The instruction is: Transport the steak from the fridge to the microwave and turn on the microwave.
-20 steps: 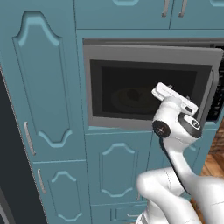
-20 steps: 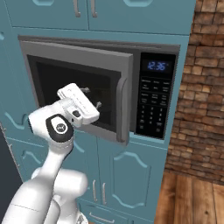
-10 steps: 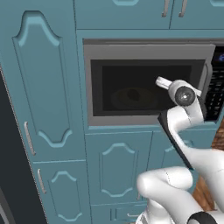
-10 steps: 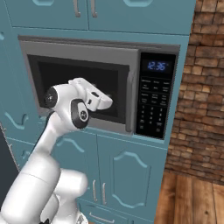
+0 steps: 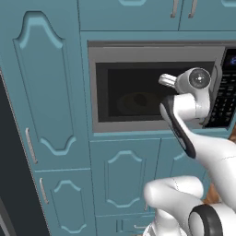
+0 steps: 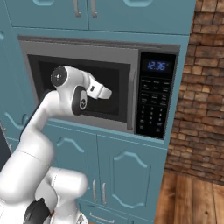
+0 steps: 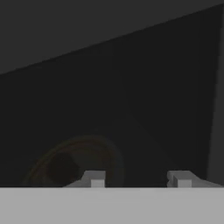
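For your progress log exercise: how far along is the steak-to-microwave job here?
Looks done: a dark lump, probably the steak, lies on a round plate behind the shut glass door of the wide grey microwave. In hand: the empty two-finger gripper faces that door. Left: pressing the black keypad strip.

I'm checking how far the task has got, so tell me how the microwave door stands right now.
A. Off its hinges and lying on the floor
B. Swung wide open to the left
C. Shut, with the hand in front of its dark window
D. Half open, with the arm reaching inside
C: the microwave door sits flush in its grey frame, and the gripper is in front of the dark glass.
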### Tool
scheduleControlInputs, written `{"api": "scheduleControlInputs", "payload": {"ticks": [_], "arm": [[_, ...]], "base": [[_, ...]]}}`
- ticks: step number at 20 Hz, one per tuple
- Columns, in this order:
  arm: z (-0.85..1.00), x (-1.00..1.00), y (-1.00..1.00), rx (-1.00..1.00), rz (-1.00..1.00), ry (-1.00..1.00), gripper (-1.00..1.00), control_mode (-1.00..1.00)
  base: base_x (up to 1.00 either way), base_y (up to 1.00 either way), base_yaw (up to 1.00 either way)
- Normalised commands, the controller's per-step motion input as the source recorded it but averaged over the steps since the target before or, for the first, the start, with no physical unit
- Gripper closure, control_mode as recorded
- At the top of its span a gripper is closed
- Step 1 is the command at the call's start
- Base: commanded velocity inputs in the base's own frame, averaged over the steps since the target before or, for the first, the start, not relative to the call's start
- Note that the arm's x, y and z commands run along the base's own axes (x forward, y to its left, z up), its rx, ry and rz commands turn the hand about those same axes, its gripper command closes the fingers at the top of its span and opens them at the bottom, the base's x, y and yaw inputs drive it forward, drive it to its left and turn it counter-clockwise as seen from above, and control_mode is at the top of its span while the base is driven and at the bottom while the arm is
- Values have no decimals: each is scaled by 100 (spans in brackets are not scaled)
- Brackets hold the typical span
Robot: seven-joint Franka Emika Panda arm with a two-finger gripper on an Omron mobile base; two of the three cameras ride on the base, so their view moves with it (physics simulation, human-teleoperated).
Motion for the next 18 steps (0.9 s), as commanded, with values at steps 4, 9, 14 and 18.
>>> {"api": "scheduleControlInputs", "payload": {"ticks": [4,9,14,18], "arm": [[-18,37,0,3,1,-2,-100,-100],[-15,1,-11,9,0,-9,-100,-100],[0,3,-24,16,0,3,-100,-100],[0,17,-22,20,2,3,-100,-100]], "base": [[0,0,0],[0,0,0],[0,0,0],[0,0,0]]}}
